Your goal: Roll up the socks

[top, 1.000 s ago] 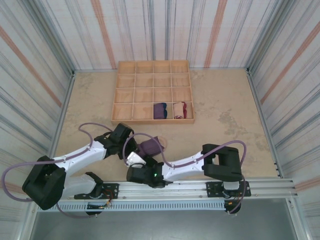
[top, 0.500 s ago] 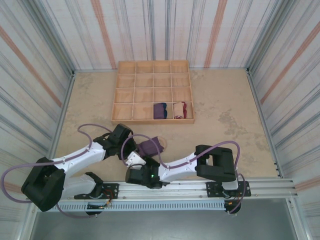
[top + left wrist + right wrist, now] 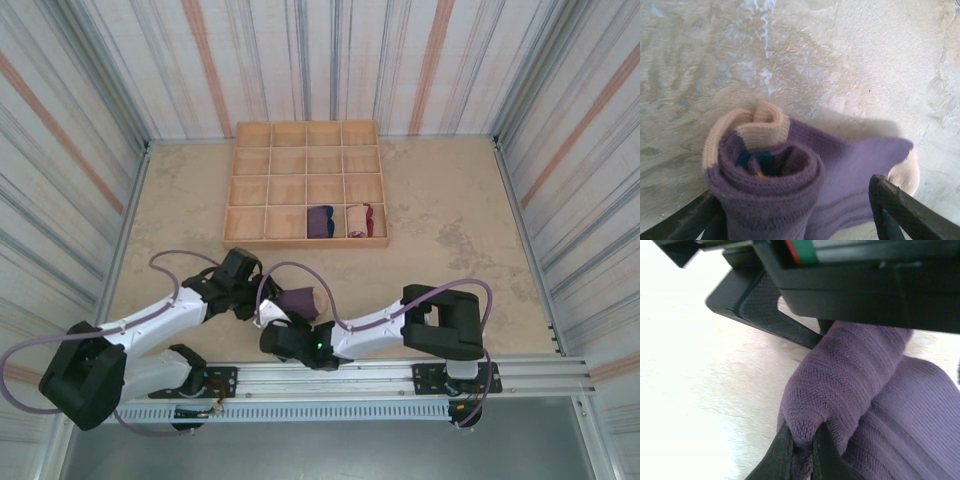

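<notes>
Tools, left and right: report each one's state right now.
Left tool: open, fingers on either side of the rolled purple sock.
Right tool: closed, pinching a fold of the purple sock.

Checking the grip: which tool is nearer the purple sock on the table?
Right: the right tool is shut on a fold of the purple sock; the left tool stands open, straddling its rolled end.

Three walls [image 3: 300, 60] papered in vertical grey, white and rust-orange stripes closed in the back and both sides of a tan, mottled tabletop [image 3: 450, 200], whose surface looked blotchy and stone-like. A shallow wooden tray [image 3: 289, 162], divided four by four into square compartments, lay near the back wall, roughly centred. Bright, even light fell from above, leaving only faint, soft-edged shadows.
</notes>
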{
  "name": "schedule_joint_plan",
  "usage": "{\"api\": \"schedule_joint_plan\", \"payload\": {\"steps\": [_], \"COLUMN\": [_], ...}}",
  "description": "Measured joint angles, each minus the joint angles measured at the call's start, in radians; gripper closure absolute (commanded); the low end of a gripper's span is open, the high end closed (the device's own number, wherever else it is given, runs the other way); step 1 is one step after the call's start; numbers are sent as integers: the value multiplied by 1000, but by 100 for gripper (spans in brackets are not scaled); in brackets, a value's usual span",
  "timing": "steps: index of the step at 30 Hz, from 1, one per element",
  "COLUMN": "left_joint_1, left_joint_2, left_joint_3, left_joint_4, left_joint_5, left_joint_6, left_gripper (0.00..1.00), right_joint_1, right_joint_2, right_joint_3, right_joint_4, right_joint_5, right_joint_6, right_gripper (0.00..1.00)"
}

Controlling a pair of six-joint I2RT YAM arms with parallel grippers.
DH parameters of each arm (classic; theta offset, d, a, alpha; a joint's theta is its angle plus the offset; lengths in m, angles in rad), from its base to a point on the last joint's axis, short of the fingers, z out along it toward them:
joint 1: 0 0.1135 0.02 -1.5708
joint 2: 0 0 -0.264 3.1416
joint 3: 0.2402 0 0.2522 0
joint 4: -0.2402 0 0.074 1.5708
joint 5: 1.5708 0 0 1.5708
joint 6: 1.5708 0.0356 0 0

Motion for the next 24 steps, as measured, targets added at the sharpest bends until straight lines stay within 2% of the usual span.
{"api": "schedule_joint_plan", "payload": {"steps": [5, 8, 18, 24], "left_joint_1": [28, 35, 48, 50], "left_joint_2": [-5, -14, -41, -184], "left_joint_3": [-5, -9, -28, -73], "left_joint_4": [-8, -13, -56, -55], "left_joint_5": [-2, -5, 16, 33], "left_joint_6": [-1, 3, 16, 18], "left_gripper": [27, 29, 27, 24], "right_joint_1": [-31, -56, -98, -188], "right_joint_2": [-12, -19, -23, -55], "right_joint_3": [-42, -55, -66, -150], "right_joint_4": [62, 71, 79, 202], "right_joint_5": [-76, -75, -74, -211], "right_joint_6": [26, 62, 115, 159], "right_gripper": [100, 100, 100, 100]}}
